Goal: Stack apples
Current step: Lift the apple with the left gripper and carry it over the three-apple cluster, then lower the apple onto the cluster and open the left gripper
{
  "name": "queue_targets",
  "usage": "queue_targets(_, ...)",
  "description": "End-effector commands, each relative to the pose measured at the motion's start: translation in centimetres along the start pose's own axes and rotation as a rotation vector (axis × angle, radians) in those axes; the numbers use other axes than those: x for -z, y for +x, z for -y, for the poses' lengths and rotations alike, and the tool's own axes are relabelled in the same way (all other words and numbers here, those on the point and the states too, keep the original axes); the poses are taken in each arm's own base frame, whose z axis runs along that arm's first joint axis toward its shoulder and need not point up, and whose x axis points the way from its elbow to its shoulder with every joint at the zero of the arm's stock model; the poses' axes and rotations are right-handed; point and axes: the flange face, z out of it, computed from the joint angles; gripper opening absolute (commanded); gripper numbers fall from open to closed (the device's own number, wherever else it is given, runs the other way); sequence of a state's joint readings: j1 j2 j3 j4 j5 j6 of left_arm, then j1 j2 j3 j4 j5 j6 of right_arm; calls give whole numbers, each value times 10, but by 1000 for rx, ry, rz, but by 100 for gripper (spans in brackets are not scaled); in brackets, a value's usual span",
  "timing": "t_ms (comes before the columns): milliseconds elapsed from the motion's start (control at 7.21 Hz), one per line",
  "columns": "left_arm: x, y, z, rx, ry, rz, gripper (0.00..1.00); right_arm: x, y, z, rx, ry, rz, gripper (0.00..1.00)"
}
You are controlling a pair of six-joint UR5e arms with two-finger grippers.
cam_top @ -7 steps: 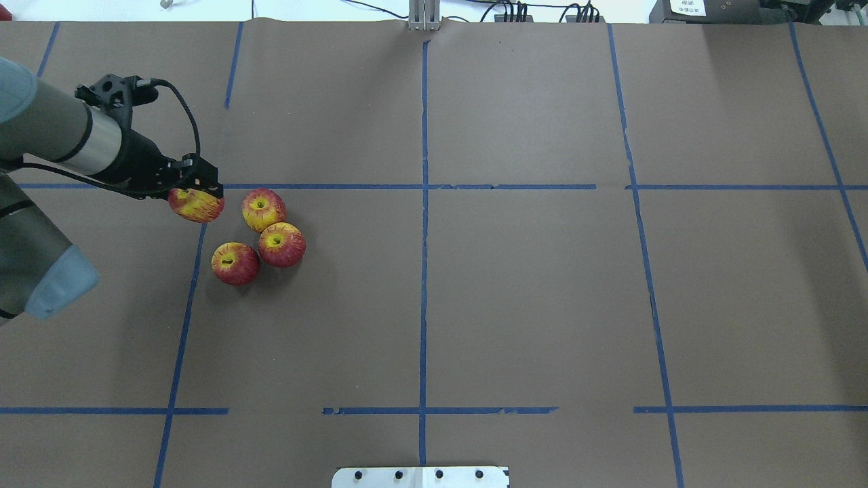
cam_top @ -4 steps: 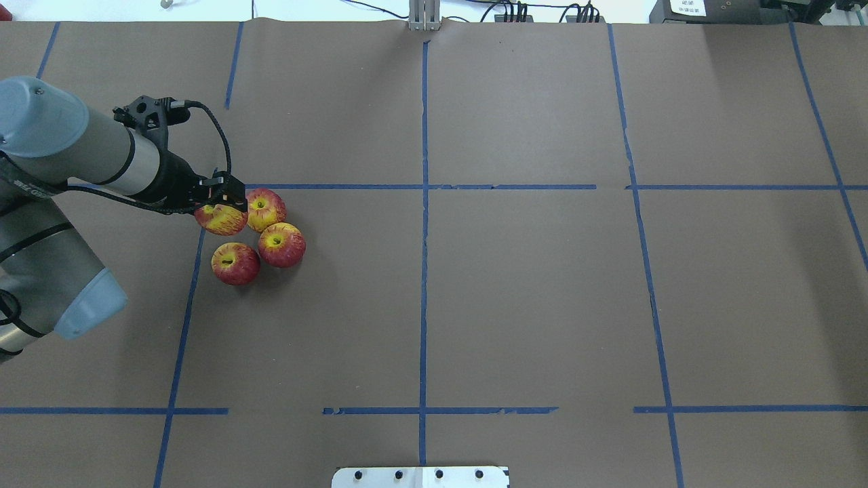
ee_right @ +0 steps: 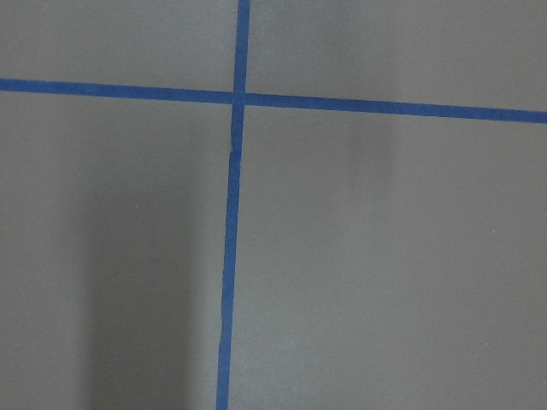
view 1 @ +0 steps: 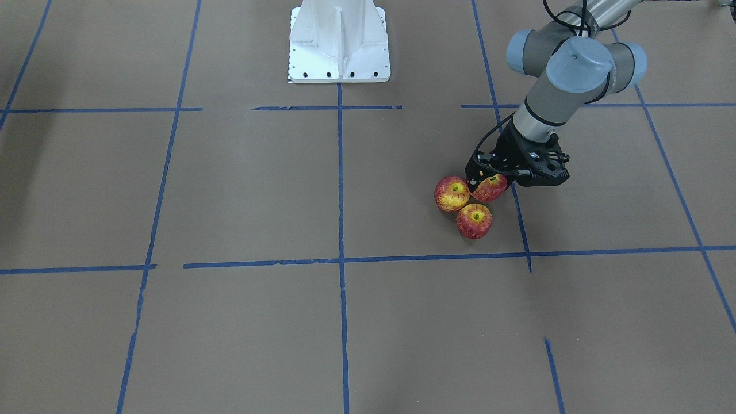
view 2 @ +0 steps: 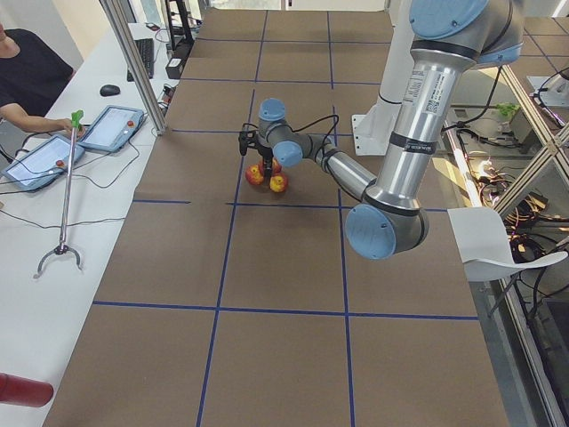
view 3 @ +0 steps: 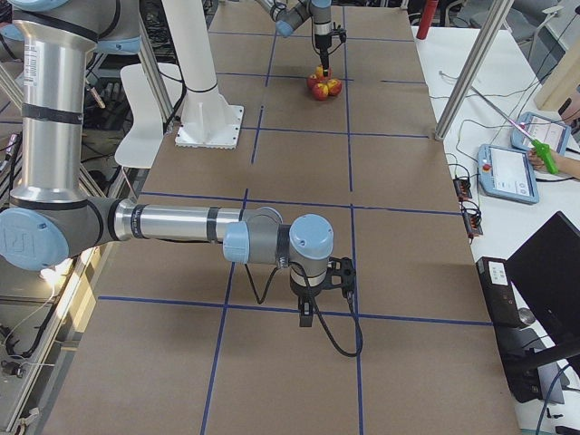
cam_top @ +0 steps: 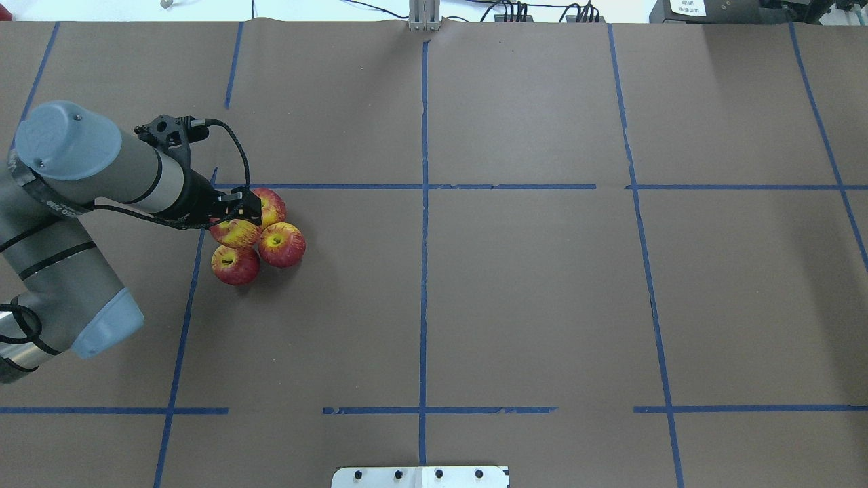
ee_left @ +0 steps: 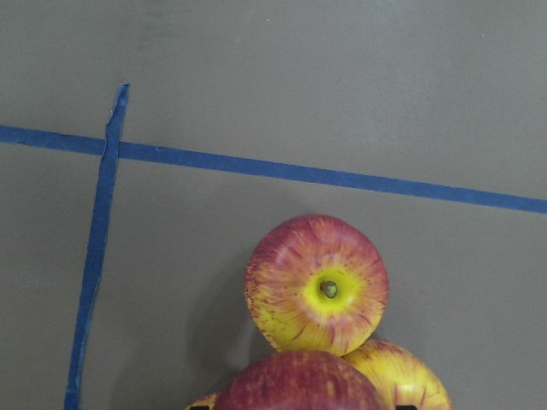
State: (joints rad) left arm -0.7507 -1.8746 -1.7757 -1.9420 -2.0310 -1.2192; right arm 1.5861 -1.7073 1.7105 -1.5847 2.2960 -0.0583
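While the left claw (cam_top: 239, 218) clamps one apple (cam_top: 234, 234) over three clustered apples (cam_top: 281, 244), right claw (view 3: 308, 315) state cannot be told

Quick count: four apples (cam_top: 281, 245) — three bunched on the table just under and beside the left gripper (cam_top: 237, 217), plus the fourth apple (cam_top: 235, 232) pinched in it. Two arms (cam_top: 102, 163), so two grippers — the right gripper (view 3: 308, 315) only shows from the side. One white base (view 1: 339, 40).

Bright even overhead light, soft faint shadows beside apples (cam_top: 281, 245), frames mostly sharp
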Motion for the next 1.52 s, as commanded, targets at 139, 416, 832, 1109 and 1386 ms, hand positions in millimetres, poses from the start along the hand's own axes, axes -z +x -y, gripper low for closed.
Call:
queue_targets(139,-1,5,2,4,-1,11,0,0,0,0,0,0,-1,100)
queue_targets(416,-2,10,3,1,0,8,11,0,0,0,0,0,0,100)
queue_targets(832,-9,11,3,1,-7,15,52,0,0,0,0,0,0,100)
queue_targets(1109,-7,11,2,-3,-7,14,100,0,0,0,0,0,0,100)
queue_targets(1386,-2,10,0,-5,-3,8,100,1,0,0,1,1,-1,100)
